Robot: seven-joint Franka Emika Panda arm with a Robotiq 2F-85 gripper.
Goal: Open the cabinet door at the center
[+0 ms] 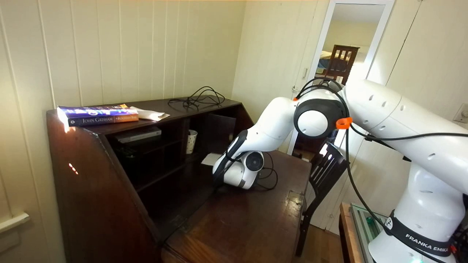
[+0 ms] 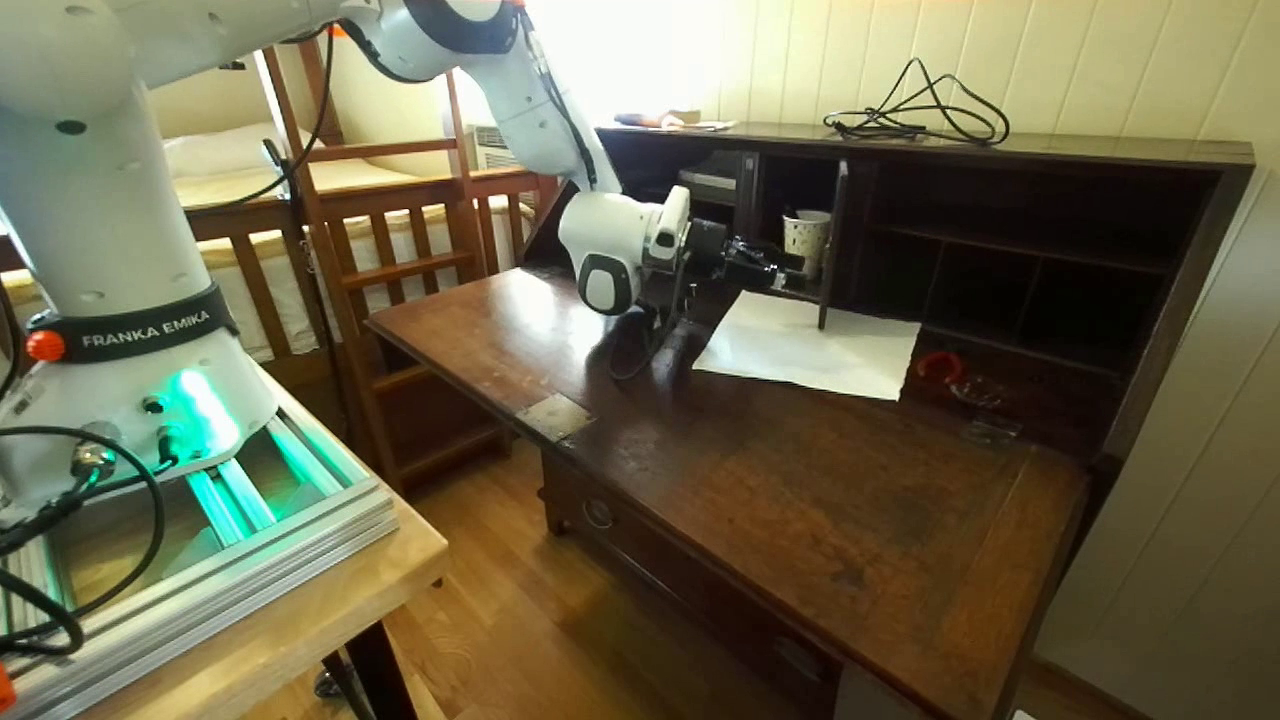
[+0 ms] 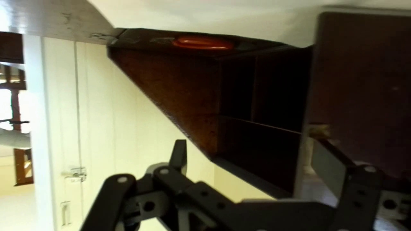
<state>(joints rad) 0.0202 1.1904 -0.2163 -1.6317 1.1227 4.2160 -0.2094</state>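
Note:
The cabinet door (image 2: 836, 245) is a dark brown upright panel standing swung out from the desk's central compartment. In an exterior view it shows nearly edge-on; it also shows as a dark panel with a small knob in an exterior view (image 1: 221, 128). In the wrist view the door (image 3: 362, 80) fills the right side, with a brass fitting near its free edge. My gripper (image 3: 250, 150) is open and empty. The door's free edge lies between its fingertips in that picture; contact cannot be told. In an exterior view the gripper (image 2: 785, 270) is just left of the door; elsewhere the arm hides it.
A patterned cup (image 2: 806, 235) stands in the central compartment. A white paper sheet (image 2: 800, 350) lies below the door, with a red ring (image 2: 938, 366) to its right. Cables (image 2: 920, 115) and books (image 1: 98, 116) lie on top. A chair (image 1: 327, 171) stands beside the desk.

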